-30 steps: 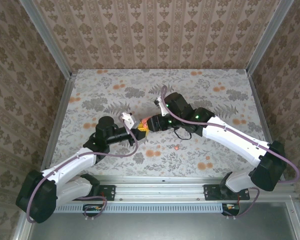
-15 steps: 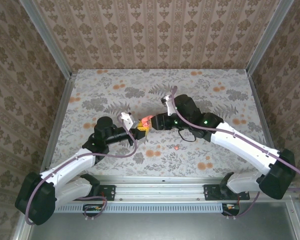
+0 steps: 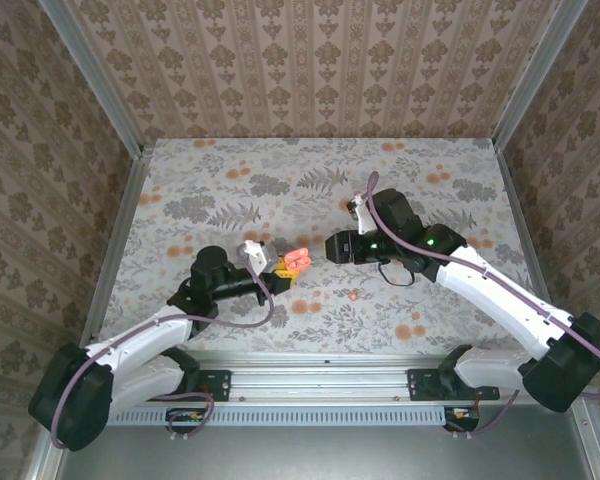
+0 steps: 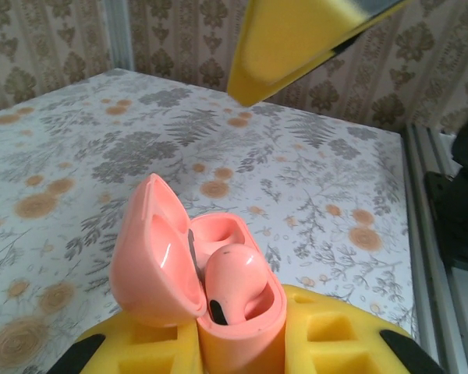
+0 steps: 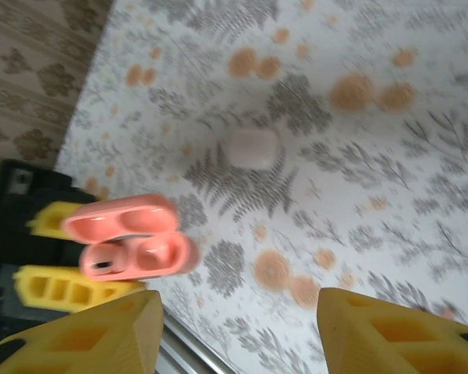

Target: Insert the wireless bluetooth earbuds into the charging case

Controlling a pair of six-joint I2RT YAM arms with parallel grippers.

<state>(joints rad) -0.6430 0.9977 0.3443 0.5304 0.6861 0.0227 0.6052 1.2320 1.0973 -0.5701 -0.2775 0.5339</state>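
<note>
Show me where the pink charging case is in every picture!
Top external: the pink charging case sits just left of the middle, at the left arm's tip.
Left wrist: the case is bottom middle, close up, lid open.
Right wrist: the case is lower left, lid open.
Shared landmark: the yellow fingers of the left tool gripping it.

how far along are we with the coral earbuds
Done: one coral earbud sits in the open coral charging case. In hand: the left claw grips that case; the right claw hangs open, empty. Left: the case's other socket looks empty, and a small coral piece, likely the second bud, lies on the table.
</note>
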